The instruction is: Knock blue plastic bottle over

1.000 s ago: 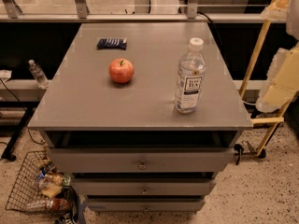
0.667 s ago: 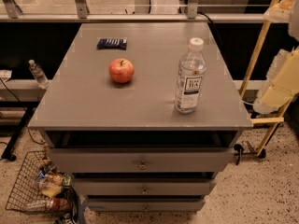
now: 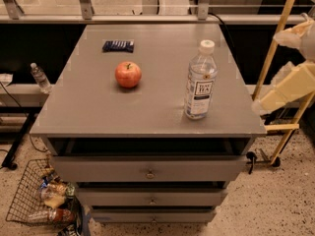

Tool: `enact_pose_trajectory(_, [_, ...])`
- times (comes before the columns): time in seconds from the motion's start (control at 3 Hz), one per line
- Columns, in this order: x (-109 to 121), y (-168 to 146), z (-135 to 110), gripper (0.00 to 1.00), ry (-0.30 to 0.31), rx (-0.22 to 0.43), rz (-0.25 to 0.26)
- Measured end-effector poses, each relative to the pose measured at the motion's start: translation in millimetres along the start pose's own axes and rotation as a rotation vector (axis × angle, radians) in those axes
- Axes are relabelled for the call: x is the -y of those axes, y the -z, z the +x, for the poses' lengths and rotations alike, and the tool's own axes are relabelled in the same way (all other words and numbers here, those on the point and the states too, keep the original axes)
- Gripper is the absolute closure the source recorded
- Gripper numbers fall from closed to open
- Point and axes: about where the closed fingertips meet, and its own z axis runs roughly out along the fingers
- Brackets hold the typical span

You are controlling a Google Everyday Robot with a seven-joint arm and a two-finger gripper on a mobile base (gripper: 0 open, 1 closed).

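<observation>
The blue plastic bottle point(image 3: 200, 81) stands upright on the right front part of the grey cabinet top point(image 3: 98, 112). It is clear with a white cap and a white-and-dark label. My cream-coloured arm point(image 3: 288, 85) reaches in at the right edge of the view, beyond the cabinet's right side. My gripper point(image 3: 299, 33) is at the upper right, off the table and well apart from the bottle.
A red apple point(image 3: 128, 74) sits mid-table, left of the bottle. A flat dark-blue snack packet point(image 3: 118, 45) lies at the back left. A small clear bottle point(image 3: 39, 77) stands off the table on the left. A yellow frame point(image 3: 280, 43) stands right. A wire basket point(image 3: 42, 200) is on the floor.
</observation>
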Motion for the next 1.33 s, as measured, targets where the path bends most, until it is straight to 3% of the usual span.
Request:
enact_pose_trajectory(0.67, [-6.7,-45.0,-56.7,0.00,-0.111,0.356,-0.194])
enact_pose_trajectory(1.0, [-6.3,-63.4,-74.2,0.00,-0.125,0.446,-0.234])
enact_pose_trajectory(1.33, [-1.7,-84.2,-78.0,0.00,-0.143,0.480,-0.251])
